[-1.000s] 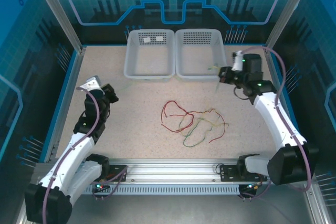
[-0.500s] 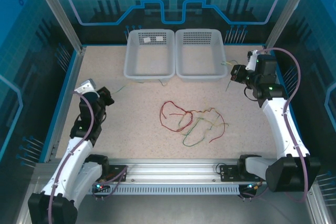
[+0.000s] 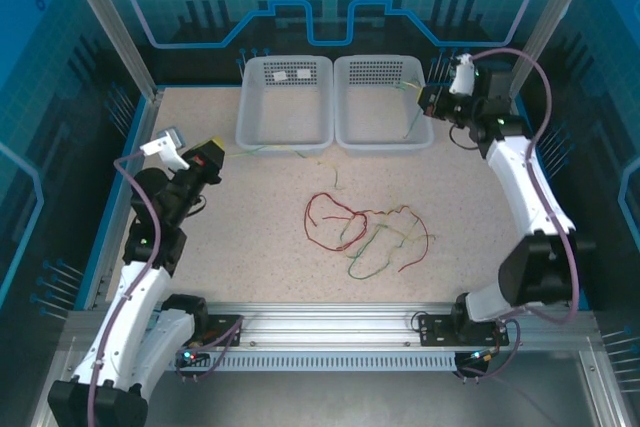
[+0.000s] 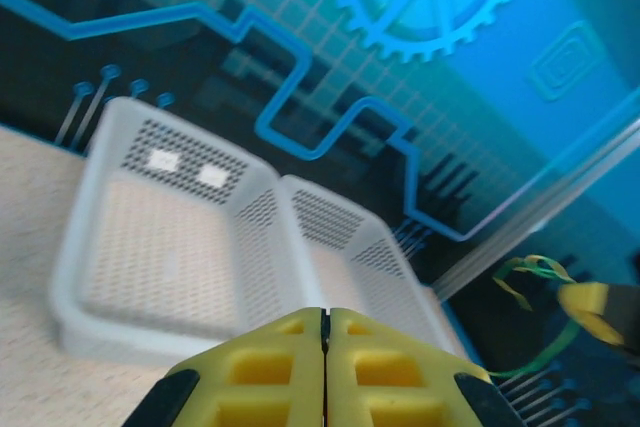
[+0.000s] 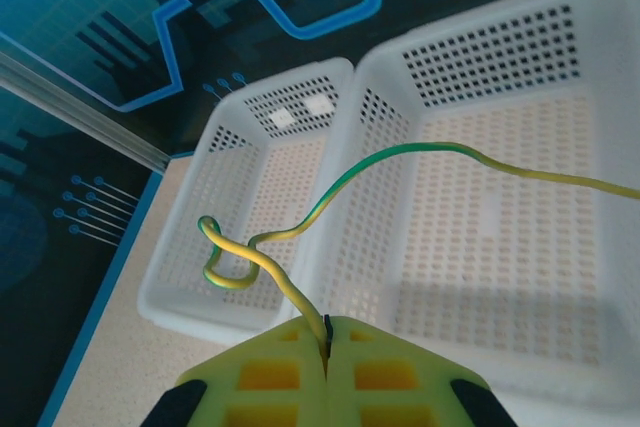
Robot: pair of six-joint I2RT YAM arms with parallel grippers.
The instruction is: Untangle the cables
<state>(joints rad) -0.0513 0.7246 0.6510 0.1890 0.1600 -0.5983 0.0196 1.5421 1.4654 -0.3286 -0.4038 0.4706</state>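
Right gripper (image 5: 325,347), at bottom centre of frame, has its yellow jaws pressed together on a green-yellow cable (image 5: 430,147). Cable goes up, makes a small loop at centre-left, then arcs to the right edge, in front of 2 white perforated baskets: right basket (image 5: 590,392) & left basket (image 5: 190,302).

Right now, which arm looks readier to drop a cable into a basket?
Right, I'd say. The right gripper is shut on a green-yellow cable that loops over the right basket. The left gripper, also shut, sits outside the left basket, off its near corner.
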